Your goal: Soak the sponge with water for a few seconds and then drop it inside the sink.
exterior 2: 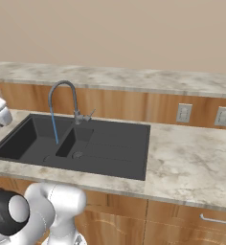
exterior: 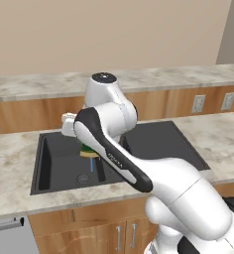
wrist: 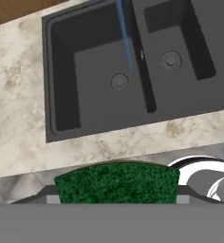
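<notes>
While the gripper (wrist: 117, 197) is clamped on the sponge (wrist: 117, 184), holding it above the counter's front edge, water (wrist: 125, 40) runs in a thin blue stream from the faucet (exterior 2: 62, 98) into the big basin of the sink

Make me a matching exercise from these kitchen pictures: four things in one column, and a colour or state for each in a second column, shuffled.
Things:
1. sponge
2. water
3. sink
4. claw

Descriptions:
A. thin blue stream falling into the big basin
B. matte black, two basins with round drains
C. shut around something
D. dark green, held above the counter edge

Pairs: 1-D, 2-A, 3-B, 4-C
</notes>
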